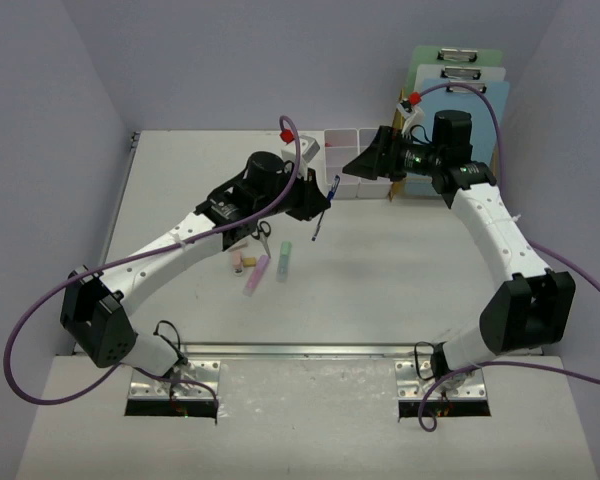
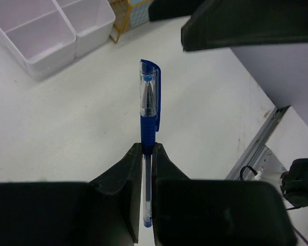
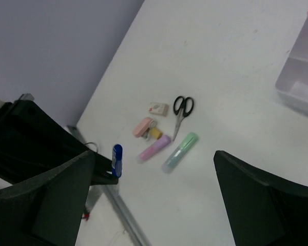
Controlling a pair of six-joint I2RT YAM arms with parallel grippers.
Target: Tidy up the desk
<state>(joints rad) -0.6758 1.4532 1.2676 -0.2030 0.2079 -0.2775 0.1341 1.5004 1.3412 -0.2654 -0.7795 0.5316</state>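
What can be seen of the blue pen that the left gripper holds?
The blue pen looks plastic: clear barrel, dark blue ribbed grip section, clear cap with a blue clip, still on. The left gripper is shut on the barrel, and the capped end sticks out past its fingertips, over the white desk. Only the two fingers clearly touch it; the cap does not reach the desk.

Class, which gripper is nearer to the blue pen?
Left. The left gripper clamps the blue pen; the right gripper hangs open, apart from it, by the organizer box.
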